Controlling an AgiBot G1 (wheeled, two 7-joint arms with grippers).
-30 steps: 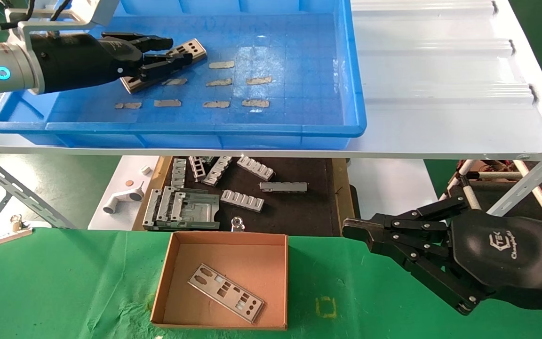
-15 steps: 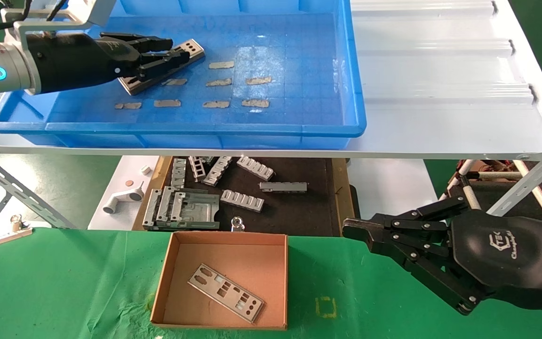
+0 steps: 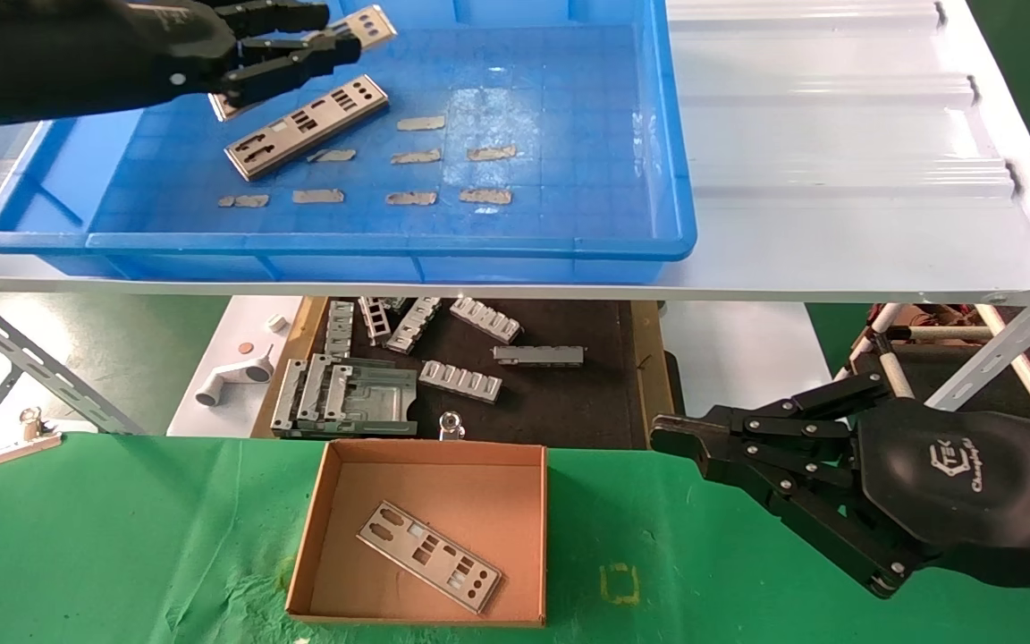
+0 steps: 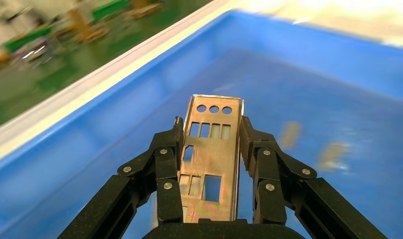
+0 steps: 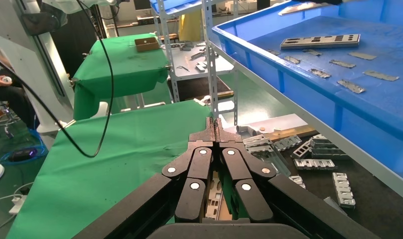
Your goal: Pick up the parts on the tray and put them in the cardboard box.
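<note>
On the white shelf [image 3: 837, 134] sits the blue tray [image 3: 390, 241], one plate [image 3: 308, 126] lying on its floor among beige tape patches [image 3: 417, 156]. Below, green cloth [image 3: 122, 537] carries the cardboard box [image 3: 426, 532] holding another plate [image 3: 430, 555]. The left gripper [image 3: 323, 40] hangs above the tray's far left, clamped across a lifted plate [image 4: 209, 154], whose cutouts the wrist view shows. The right gripper [image 3: 667, 436] hovers right of the box, fingertips together.
</note>
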